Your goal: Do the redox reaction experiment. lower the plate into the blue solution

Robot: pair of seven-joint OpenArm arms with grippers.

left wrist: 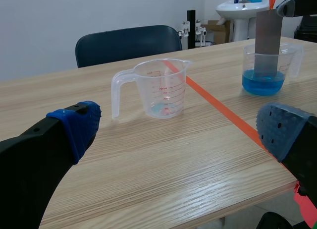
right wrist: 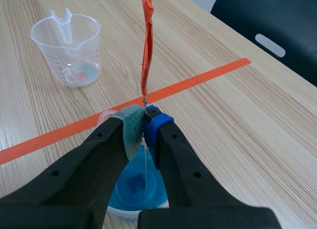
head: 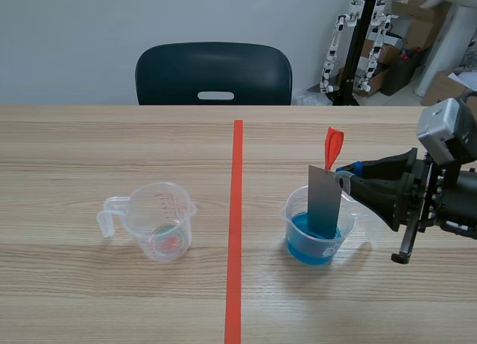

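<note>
My left gripper (left wrist: 178, 135) sits low by the near edge of the table (head: 112, 150), on the left side. Its jaws are spread wide. They hold nothing and touch nothing.

A little farther in, left of the red line (head: 235, 232) that runs from the near edge to the far edge, stands a clear cup with a handle (head: 160, 221). It is upright and alone.

Right of the line stands a second clear cup (head: 289, 216) with blue solution (head: 309, 249) in it. The plate (head: 325, 202) is grey and flat and stands upright in this cup. Its low end is down at the blue solution, but I cannot tell how deep it goes.

My right gripper (head: 349, 176) comes in from the right edge of the table. Its jaws are pressed together on the top of the plate, pinching it flat between the pads (right wrist: 130, 125). An orange strip (head: 334, 147) sticks up from the plate just above the pinch.

Past the far edge stands a dark chair (head: 214, 72)
</note>
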